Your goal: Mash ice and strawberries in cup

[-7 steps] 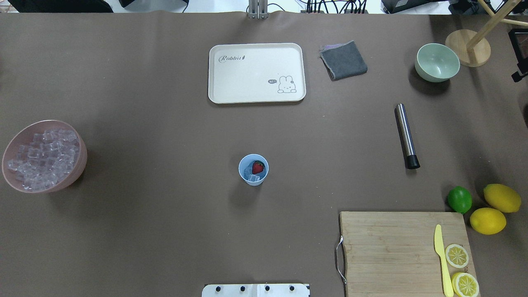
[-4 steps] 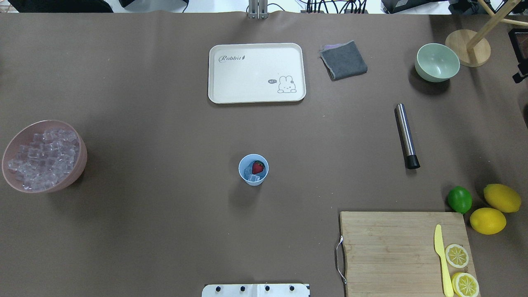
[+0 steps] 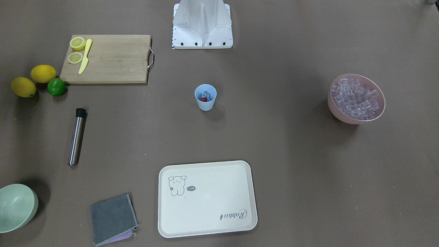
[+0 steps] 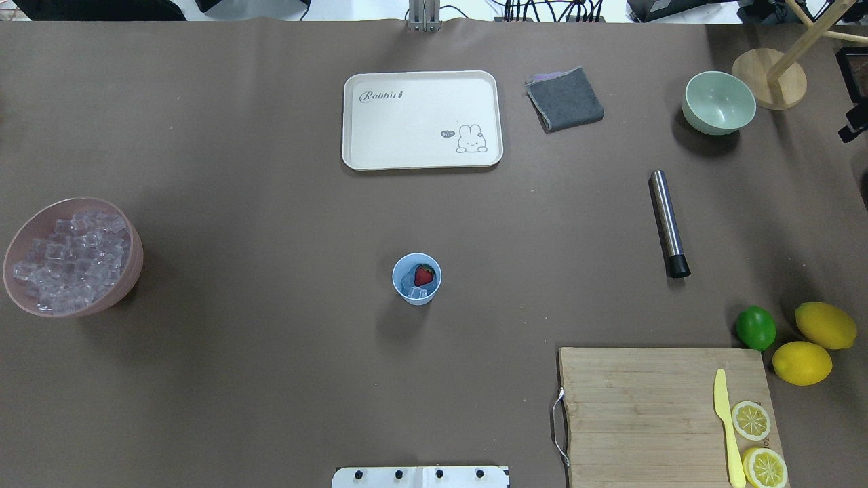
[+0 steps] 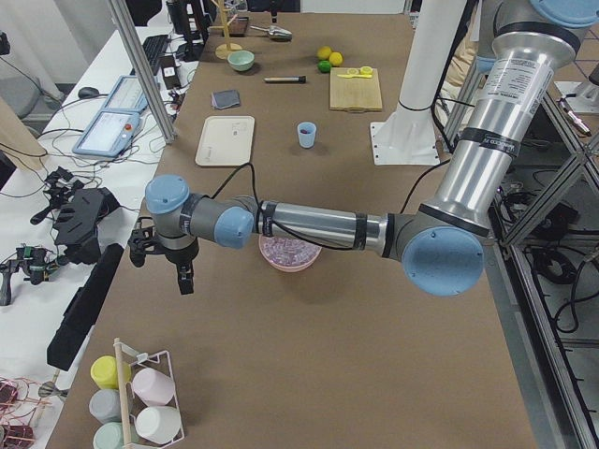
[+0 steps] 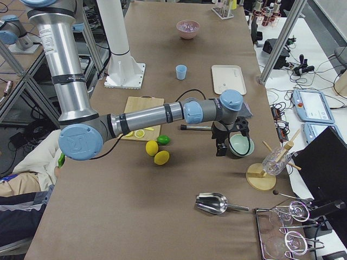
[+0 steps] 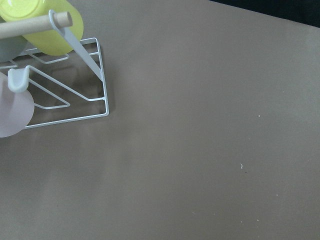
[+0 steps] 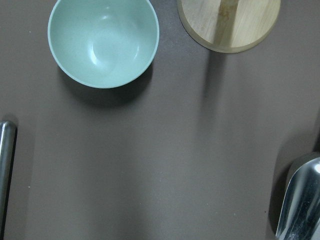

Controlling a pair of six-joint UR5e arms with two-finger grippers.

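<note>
I see the cup (image 4: 416,278) mid-bench, with the strawberry (image 4: 424,274) and ice (image 4: 413,290) inside. The muddler (image 4: 668,224) lies well off to its right; I'd grip it high on the steel and keep it vertical. Neither the right tool (image 6: 221,149) nor the left tool (image 5: 164,267) is clenched.

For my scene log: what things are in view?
cup: 1, light blue, table centre.
strawberry: 1, red, inside cup.
ice: few clear cubes in cup; many in pink bowl, robot's left.
steel rod: 1, silver, right of cup.
tray: 1, cream, far centre.
cloth: 1, grey, beside tray.
green bowl: 1, pale, far right.
board: 1, wooden, near right; holds yellow knife, two lemon halves.
lemons: 2, yellow; lime: 1, green; beside board.
left arm, right arm: grey-blue, table ends; jaws open.
</note>
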